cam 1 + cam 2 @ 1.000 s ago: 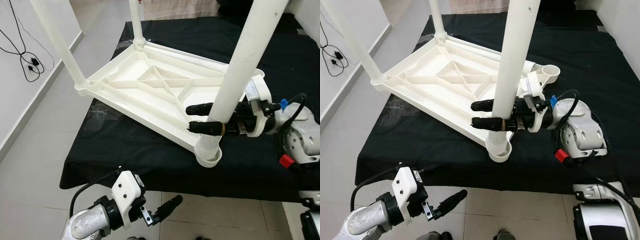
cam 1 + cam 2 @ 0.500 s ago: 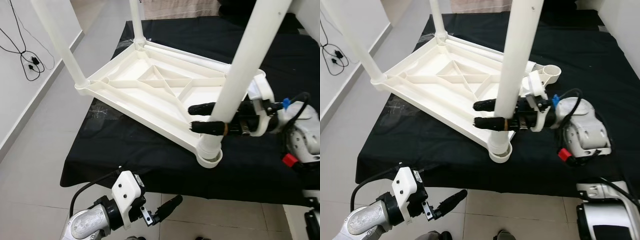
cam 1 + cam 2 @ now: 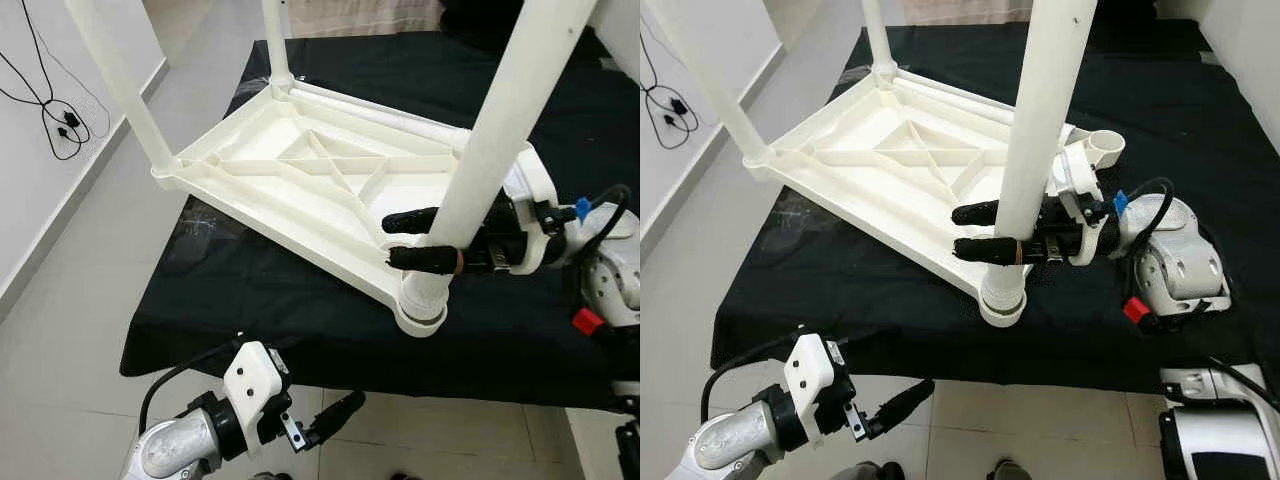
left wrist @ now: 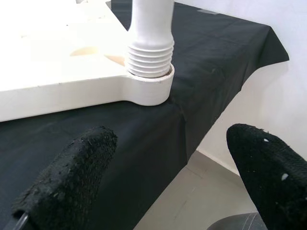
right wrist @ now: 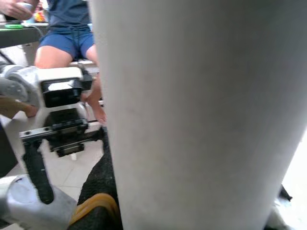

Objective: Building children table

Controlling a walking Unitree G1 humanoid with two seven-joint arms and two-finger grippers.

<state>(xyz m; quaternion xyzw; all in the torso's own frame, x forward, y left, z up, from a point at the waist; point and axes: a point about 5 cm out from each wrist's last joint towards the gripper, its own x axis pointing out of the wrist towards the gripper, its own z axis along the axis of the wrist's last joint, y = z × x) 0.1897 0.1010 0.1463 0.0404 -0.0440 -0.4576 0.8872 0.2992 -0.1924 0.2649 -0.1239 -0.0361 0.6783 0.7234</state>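
A white plastic children's table [image 3: 300, 170] lies upside down on a black-covered surface [image 3: 250, 290]. Two legs stand in its far corners, one at the left [image 3: 120, 90] and one at the back [image 3: 275, 40]. A third leg [image 3: 490, 150] leans in the near corner socket [image 3: 420, 312], its ribbed end [image 4: 151, 52] seated in the ring. My right gripper [image 3: 960, 231] is shut on this leg just above the socket. The leg [image 5: 201, 115] looms close in the right wrist view. My left gripper [image 4: 168, 182] hangs open below the front edge, holding nothing.
An empty corner socket [image 3: 1102, 145] sits at the table's right side behind my right arm. A black cable [image 3: 55, 120] hangs on the left wall. A seated person in blue shorts [image 5: 72, 33] is beyond the surface's front edge.
My right gripper has shifted slightly to the right with the leg, which now leans a little more to the right. The left arm has not moved.
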